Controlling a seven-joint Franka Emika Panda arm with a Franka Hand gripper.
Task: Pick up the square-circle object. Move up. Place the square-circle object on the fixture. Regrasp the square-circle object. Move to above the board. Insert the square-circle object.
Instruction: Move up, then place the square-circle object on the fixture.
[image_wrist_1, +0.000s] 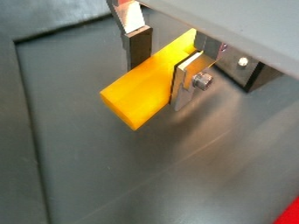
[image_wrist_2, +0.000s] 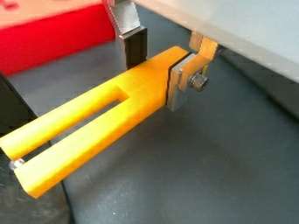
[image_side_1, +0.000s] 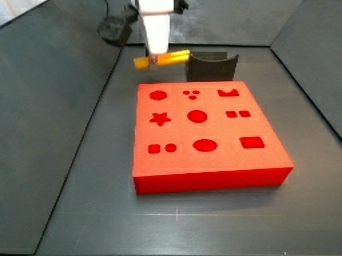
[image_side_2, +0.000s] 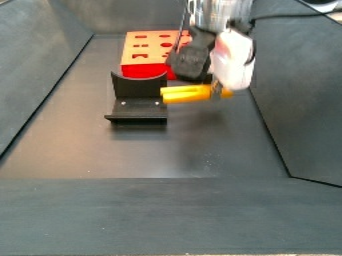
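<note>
— Gripper (image_side_1: 158, 55) first: where do we see it?

— Upper left of a side view, hanging under the white wrist, just left of the fixture (image_side_1: 210, 66). Both wrist views show its silver fingers (image_wrist_2: 184, 80) pinching the square-circle object (image_wrist_2: 93, 118) across the solid end, one finger on each flat face.

— And the piece itself?

— Yellow and held level above the desk (image_side_1: 80, 150). In a wrist view we see its two prongs running toward the lower left of the frame, with a slot between them. In a side view it sticks out of the gripper (image_side_2: 214, 88) toward the left, near the middle of the frame, just right of the fixture (image_side_2: 136, 96); we cannot tell whether the two touch.

— The board?

— The red board (image_side_1: 207, 138) fills the centre of a side view, lying flat on the desk below and right of the gripper, its cutouts facing up. In a side view it lies at upper left, behind the fixture (image_side_2: 150, 44).
</note>
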